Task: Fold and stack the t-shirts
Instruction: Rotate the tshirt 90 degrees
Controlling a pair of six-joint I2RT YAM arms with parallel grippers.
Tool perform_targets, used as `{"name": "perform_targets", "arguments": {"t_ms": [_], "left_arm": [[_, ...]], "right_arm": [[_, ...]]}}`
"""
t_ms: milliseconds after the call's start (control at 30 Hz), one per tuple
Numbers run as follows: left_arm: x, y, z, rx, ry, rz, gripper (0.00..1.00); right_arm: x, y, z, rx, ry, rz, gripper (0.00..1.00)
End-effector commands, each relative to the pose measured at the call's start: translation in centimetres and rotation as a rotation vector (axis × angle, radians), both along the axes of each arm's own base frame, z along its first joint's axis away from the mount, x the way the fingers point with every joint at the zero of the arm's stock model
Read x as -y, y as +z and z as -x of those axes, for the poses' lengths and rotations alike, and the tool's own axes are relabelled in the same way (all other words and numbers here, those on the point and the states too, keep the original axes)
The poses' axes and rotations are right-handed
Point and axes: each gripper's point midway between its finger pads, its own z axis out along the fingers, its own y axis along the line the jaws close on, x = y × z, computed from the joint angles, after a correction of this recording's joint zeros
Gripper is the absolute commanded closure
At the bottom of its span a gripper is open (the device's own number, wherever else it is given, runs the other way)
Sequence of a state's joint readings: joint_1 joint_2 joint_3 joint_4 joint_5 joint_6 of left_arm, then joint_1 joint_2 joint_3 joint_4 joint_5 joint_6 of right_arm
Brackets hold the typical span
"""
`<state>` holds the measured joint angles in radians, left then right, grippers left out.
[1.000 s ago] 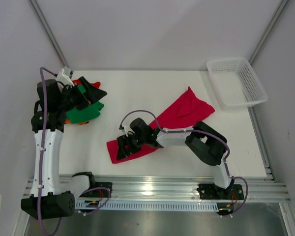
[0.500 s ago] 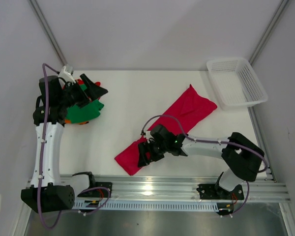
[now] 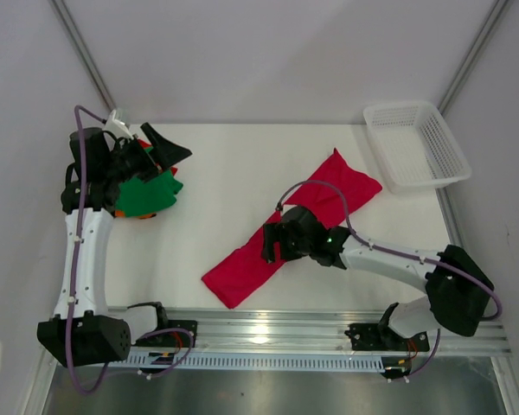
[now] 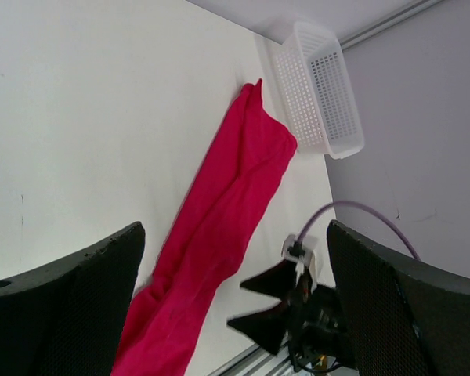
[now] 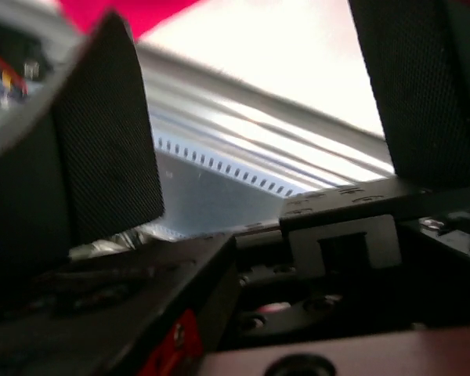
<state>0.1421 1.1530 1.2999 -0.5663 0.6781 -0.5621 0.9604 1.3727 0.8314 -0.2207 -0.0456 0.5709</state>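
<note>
Crimson t-shirt (image 3: 242, 270) laid out diagonally at mid-table.
Both tools are spread: left gripper (image 3: 162, 157) is positioned above the green t-shirt (image 3: 143, 199), far left; right gripper (image 3: 272, 244) above the crimson t-shirt.

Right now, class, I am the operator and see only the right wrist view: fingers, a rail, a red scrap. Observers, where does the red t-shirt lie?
Observer: The red t-shirt lies as one long diagonal band, from near the front rail toward the white basket.
Operator: Do my fingers hold it?
Observer: No. The right fingers stand open and empty by the band's middle.
Operator: And the left arm?
Observer: The left fingers are open at the far left, over a green t-shirt heaped on an orange t-shirt.
</note>
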Motion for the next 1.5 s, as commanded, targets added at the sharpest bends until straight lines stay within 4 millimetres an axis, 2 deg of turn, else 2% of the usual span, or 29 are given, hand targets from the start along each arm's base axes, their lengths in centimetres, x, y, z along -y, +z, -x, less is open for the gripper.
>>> {"name": "perform_targets", "arguments": {"t_ms": [0,33,100,133,200,367,467,633,800,1067,1467], "left_arm": [[0.2,0.4,-0.1,0.026,-0.020,0.028,0.00],[0.2,0.4,-0.1,0.027,-0.018,0.026,0.01],[0.1,0.3,0.0,0.028,-0.017,0.017,0.00],[0.1,0.3,0.1,0.027,-0.017,0.013,0.01],[0.1,0.4,0.2,0.032,-0.018,0.008,0.01],[-0.4,0.2,0.3,0.027,-0.003,-0.021,0.01],[-0.8,0.1,0.4,0.030,0.005,-0.026,0.00],[-1.2,-0.2,0.4,0.020,0.016,-0.020,0.01],[-1.1,-0.7,0.4,0.009,0.008,-0.011,0.00],[-1.9,-1.1,0.8,0.003,0.029,-0.030,0.01],[-1.9,-1.1,1.0,0.007,0.026,-0.025,0.01]], "right_arm": [[3.5,0.5,-7.6,0.144,-0.343,0.146,0.13],[4.1,0.6,-9.6,0.182,-0.423,0.193,0.13],[5.6,0.4,-11.7,0.197,-0.514,0.243,0.13],[5.9,1.2,-13.2,0.221,-0.567,0.244,0.13],[6.7,0.4,-15.2,0.220,-0.621,0.265,0.13],[8.5,0.9,-19.9,0.243,-0.730,0.311,0.13],[10.5,1.0,-21.9,0.247,-0.811,0.374,0.13],[14.4,0.5,-23.5,0.226,-1.003,0.448,0.11],[15.3,-1.5,-24.5,0.138,-1.147,0.390,0.12],[14.8,-4.1,-25.6,0.029,-1.201,0.350,0.12],[13.6,-4.7,-27.6,0.035,-1.152,0.310,0.14]]}}
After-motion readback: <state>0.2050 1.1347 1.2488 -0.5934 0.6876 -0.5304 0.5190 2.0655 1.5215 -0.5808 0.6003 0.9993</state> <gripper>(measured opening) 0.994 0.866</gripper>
